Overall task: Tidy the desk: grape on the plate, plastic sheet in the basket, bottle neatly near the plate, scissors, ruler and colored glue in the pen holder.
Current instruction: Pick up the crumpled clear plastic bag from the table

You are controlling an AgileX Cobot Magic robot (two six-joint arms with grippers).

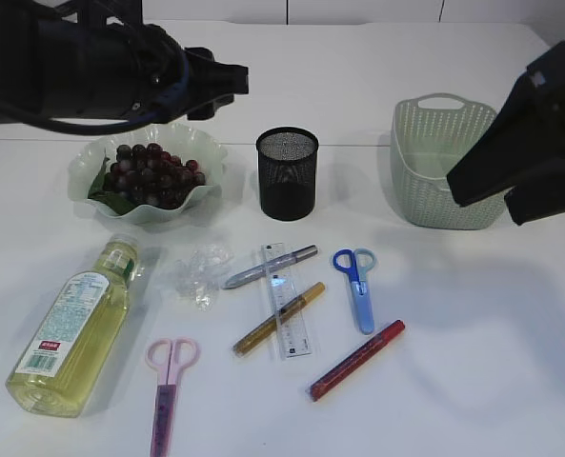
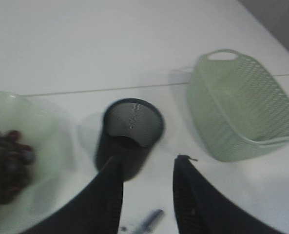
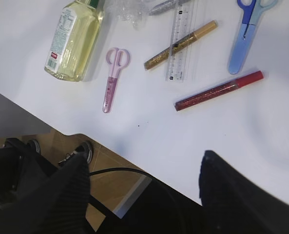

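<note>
Bottle (image 1: 72, 328): lies on its side at counter (image 1: 473, 333) left; heavy, slick; I grip mid-body.
Grapes (image 1: 149, 175): on plate (image 1: 206, 152) already; fragile.
Plastic sheet (image 1: 202, 271): beside bottle; flimsy; pinch a crumpled fold.
Ruler (image 1: 284, 300): flat, stiff, crossing gold glue pen (image 1: 277, 319); take by edges.
Left end effector (image 2: 149, 168): fingers apart, empty, high up, left of and in front of pen holder (image 2: 129, 136).
Right end effector (image 3: 144, 170): wide apart, empty.
</note>
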